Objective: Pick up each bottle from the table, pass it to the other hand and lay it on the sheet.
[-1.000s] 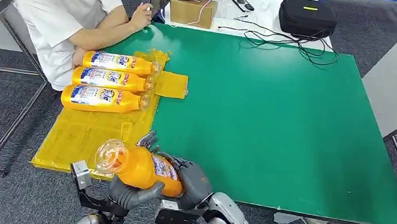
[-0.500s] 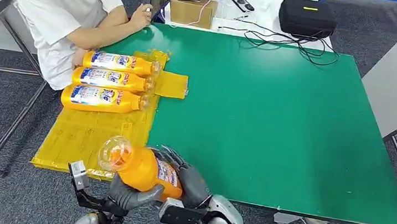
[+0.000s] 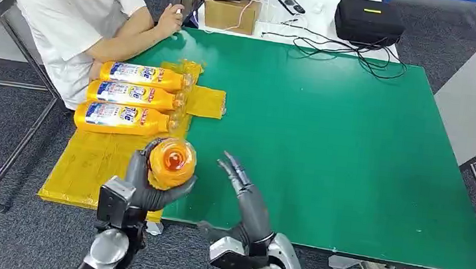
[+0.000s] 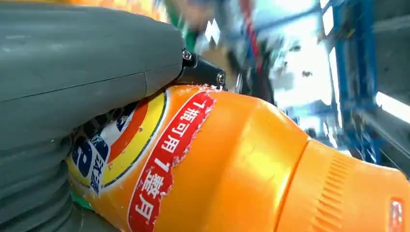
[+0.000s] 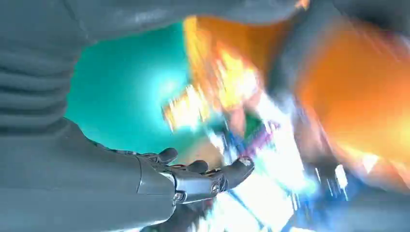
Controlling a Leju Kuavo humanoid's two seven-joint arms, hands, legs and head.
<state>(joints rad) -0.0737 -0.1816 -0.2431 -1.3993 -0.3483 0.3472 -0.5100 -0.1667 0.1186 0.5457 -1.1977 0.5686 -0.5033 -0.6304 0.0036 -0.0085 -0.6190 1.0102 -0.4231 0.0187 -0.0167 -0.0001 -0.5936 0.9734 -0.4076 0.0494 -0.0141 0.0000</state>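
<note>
My left hand [image 3: 143, 188] grips an orange bottle [image 3: 170, 162], held up over the near edge of the yellow sheet [image 3: 96, 159] with its cap end toward the camera. The left wrist view shows that bottle [image 4: 251, 164] close up, its label under my thumb. My right hand [image 3: 246, 192] is beside it to the right, open, fingers spread and raised over the green table [image 3: 329, 131], holding nothing. In the blurred right wrist view its fingers [image 5: 203, 176] hang free. Three orange bottles [image 3: 134, 95] lie side by side on the sheet's far part.
A person in a white shirt [image 3: 68, 10] sits at the table's far left corner, arm resting by the sheet. A cardboard box [image 3: 230, 10], black case [image 3: 367, 20] and cables [image 3: 338, 48] lie beyond the far edge. A small yellow piece [image 3: 206, 101] lies right of the bottles.
My right hand has risen away from the bottle, still open. My left hand has lifted the bottle and turned it cap-up toward the camera, over the sheet's near edge.
</note>
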